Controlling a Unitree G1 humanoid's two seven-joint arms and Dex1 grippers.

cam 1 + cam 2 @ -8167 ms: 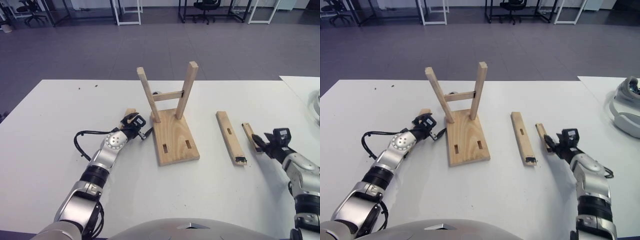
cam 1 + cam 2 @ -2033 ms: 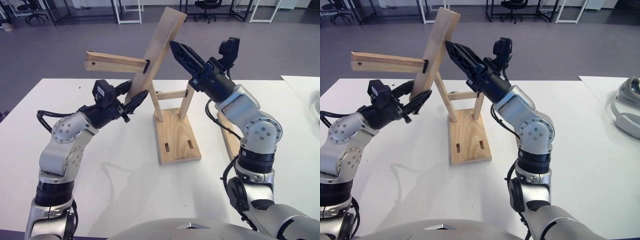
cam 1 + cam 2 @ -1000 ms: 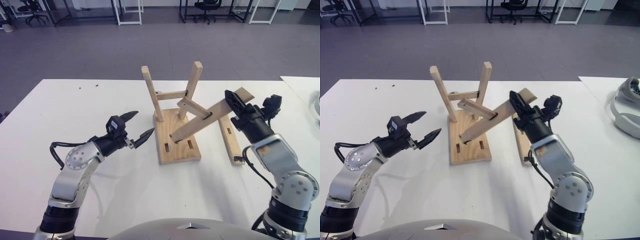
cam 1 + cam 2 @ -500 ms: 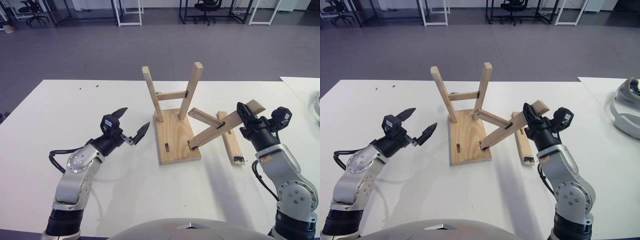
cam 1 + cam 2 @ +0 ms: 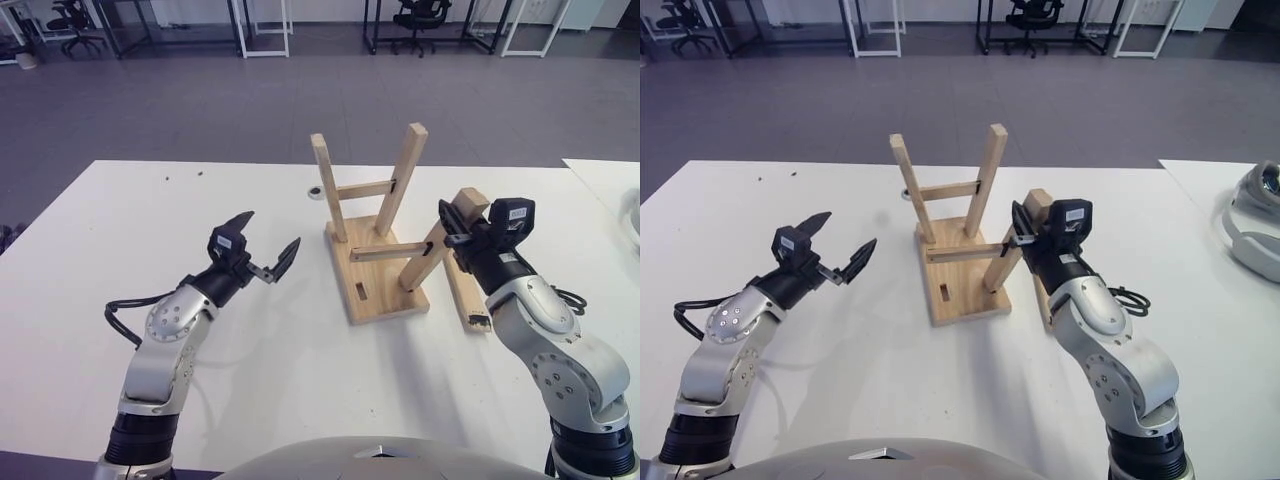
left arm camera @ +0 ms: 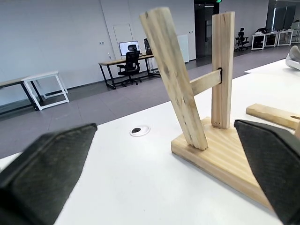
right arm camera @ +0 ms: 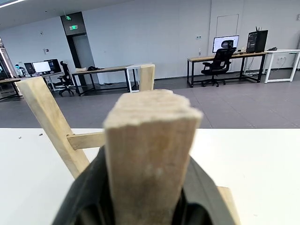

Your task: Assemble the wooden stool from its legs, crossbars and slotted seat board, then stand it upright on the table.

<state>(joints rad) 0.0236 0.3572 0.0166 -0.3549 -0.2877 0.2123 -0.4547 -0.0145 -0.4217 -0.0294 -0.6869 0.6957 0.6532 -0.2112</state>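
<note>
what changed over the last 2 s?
The left gripper stayed hovering open and empty over the white table. The right gripper moved the loose wooden leg with crossbar at the slotted seat board, tilting it nearly upright. The two fitted legs shifted right with the board.

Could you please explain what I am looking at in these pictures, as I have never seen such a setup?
This is a humanoid robot with two arms, each ending in a two-finger gripper. Two pictures come from cameras in its head, looking down over a white table. The other two come from cameras on its wrists. On the table lies a wooden seat board with upright legs standing in it, joined by a crossbar. The right gripper is shut on a third leg, which carries a second crossbar; the leg's lower end is at the board. The left gripper hovers open and empty beside the board. A loose leg lies to the board's right.
</note>
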